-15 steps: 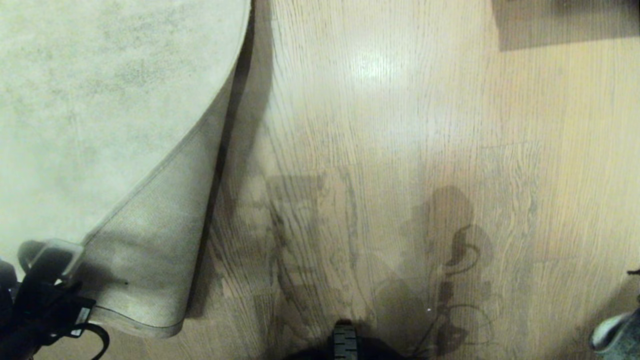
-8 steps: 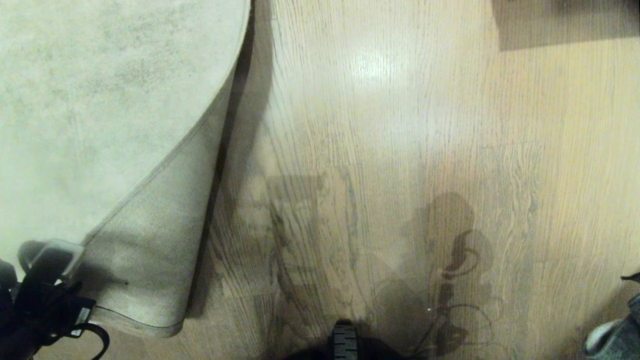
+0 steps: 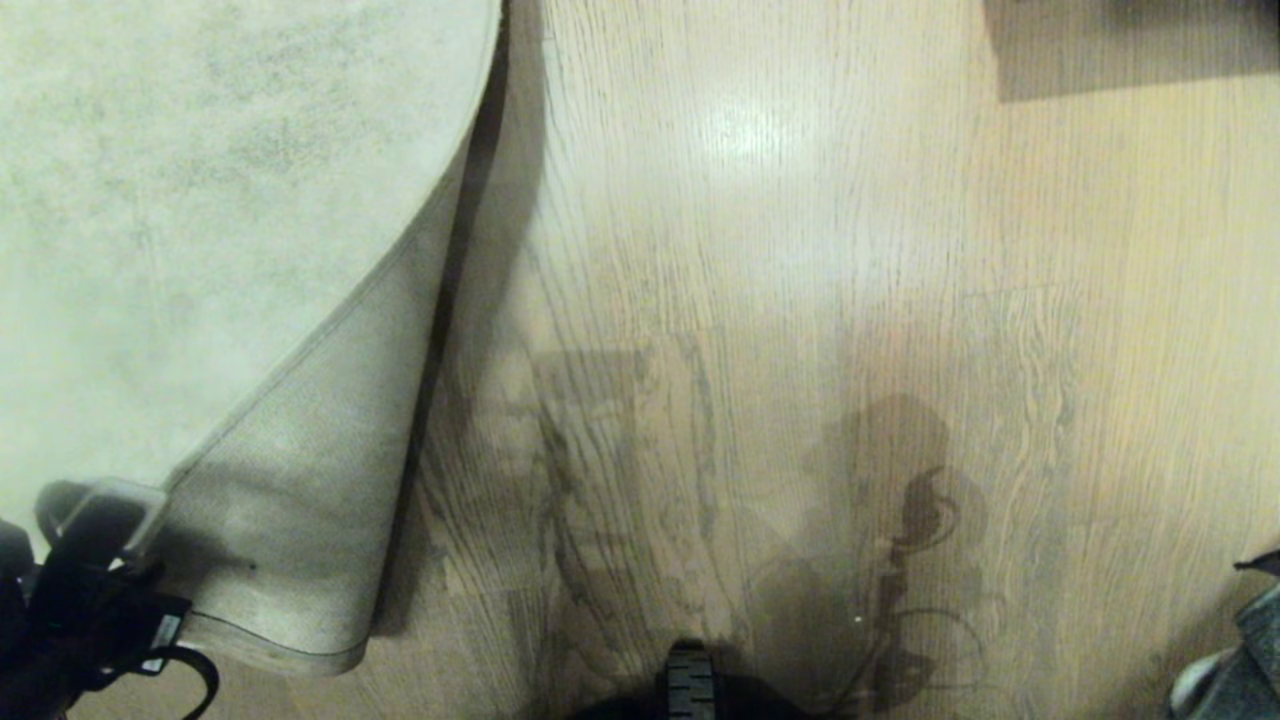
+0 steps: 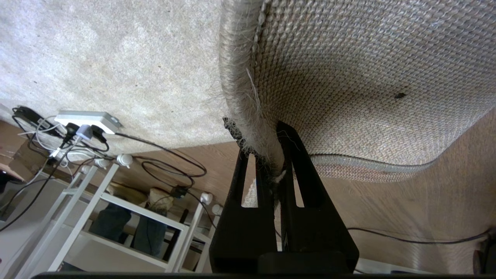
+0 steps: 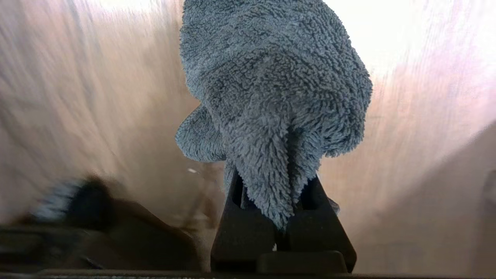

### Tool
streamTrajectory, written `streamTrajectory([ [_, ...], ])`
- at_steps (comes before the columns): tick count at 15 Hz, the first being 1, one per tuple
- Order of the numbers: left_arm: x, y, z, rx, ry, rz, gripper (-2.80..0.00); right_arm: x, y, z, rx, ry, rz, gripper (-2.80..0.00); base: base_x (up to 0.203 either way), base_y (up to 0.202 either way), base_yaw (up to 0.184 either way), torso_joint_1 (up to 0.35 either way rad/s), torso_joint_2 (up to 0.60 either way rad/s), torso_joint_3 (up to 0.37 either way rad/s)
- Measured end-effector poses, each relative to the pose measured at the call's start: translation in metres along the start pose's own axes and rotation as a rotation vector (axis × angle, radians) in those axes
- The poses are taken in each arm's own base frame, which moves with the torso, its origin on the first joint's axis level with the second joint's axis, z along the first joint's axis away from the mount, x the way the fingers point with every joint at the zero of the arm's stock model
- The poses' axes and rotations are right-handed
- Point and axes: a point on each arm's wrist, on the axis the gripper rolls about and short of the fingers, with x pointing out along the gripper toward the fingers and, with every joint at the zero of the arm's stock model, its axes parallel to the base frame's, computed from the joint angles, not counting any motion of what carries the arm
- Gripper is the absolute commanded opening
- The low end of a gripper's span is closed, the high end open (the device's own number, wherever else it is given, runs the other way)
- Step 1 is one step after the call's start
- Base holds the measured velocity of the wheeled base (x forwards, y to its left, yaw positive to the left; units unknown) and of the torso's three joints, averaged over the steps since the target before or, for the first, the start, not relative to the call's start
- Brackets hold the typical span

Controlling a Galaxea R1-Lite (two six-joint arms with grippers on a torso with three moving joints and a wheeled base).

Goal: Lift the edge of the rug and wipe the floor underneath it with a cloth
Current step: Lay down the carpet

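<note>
The pale mottled rug (image 3: 200, 180) lies at the left, its near corner folded up so the woven tan backing (image 3: 310, 480) faces me. My left gripper (image 3: 120, 520) at the lower left is shut on the rug edge (image 4: 240, 89), which sits pinched between its black fingers (image 4: 298, 162). The wood-grain floor (image 3: 750, 300) beside the raised flap lies bare. My right gripper (image 5: 277, 201) is shut on the fuzzy grey cloth (image 5: 271, 97), which bunches over its fingertips. In the head view only a bit of the cloth (image 3: 1225, 680) shows, at the lower right corner.
A dark rectangular patch (image 3: 1130, 45) sits on the floor at the far right. My base (image 3: 690, 685) pokes in at the bottom middle. Past the rug lie a power strip with cables (image 4: 87, 120) and a white rack (image 4: 116, 217).
The cloth in my right gripper has slipped a little lower at the head view's lower right corner, and its shadow on the floor shifted with it. The left gripper and rug flap have not moved.
</note>
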Motion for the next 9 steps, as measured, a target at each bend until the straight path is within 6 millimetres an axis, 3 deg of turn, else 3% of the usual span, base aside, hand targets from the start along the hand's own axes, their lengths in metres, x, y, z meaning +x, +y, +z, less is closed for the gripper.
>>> streamTrajectory([
  [9, -0.0003, -0.0003, -0.0004, -0.012, 0.0, -0.001, -2.8, 0.0, 0.0003, -0.0036, 0.051, 0.036, 0.002, -2.8, 0.0, 0.0, 0.0, 0.0, 0.0, 0.0],
])
